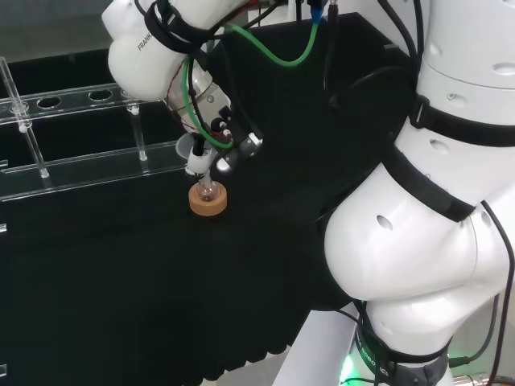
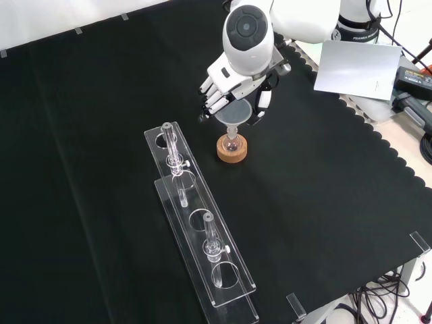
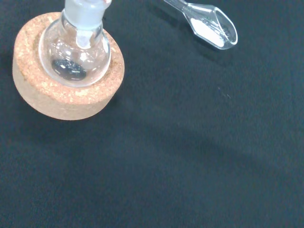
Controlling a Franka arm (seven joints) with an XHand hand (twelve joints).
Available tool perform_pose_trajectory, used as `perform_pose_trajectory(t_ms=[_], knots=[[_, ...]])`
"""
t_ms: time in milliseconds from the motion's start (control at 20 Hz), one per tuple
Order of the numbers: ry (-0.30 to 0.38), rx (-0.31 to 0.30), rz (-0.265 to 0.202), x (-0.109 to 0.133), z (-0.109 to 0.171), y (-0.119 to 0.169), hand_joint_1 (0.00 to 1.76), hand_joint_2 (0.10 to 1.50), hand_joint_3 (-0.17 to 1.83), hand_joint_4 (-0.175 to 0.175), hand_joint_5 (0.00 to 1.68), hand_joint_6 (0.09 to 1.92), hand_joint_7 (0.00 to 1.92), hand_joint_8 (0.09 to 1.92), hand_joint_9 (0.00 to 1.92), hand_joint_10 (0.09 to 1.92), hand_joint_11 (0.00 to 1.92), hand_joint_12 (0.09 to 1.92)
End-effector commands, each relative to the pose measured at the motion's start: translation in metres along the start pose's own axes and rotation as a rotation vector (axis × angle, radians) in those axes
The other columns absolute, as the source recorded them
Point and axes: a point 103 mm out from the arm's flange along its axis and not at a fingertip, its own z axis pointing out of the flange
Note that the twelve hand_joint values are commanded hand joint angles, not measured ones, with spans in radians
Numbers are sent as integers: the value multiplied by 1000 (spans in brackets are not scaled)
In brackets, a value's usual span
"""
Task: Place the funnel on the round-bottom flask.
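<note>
The funnel [image 2: 235, 115] sits in the neck of the round-bottom flask [image 3: 75, 57], seated in the cork ring [image 2: 232, 150], with a glass scoop [image 3: 209, 23] held by the hand at 2 o'clock from it in the wrist view.

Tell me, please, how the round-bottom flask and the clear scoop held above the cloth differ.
The round-bottom flask stands upright in a cork ring; the scoop is held above the black cloth. The flask is a closed round bulb with a neck, the scoop an open, pointed trough on a thin handle. The flask's bottom shows a dark patch, while the scoop holds something white. Both are clear.
</note>
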Motion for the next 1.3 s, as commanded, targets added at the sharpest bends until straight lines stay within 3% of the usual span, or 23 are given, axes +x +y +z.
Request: perform_pose_trajectory(t_ms=[50, 1300], knots=[[9, 11, 4, -1, 3, -2, 631, 813, 554, -59, 364, 87, 374, 877, 722, 681, 589, 1265], [29, 21, 6, -5, 6, -5, 602, 788, 550, -63, 340, 87, 266, 838, 620, 683, 500, 1298]])
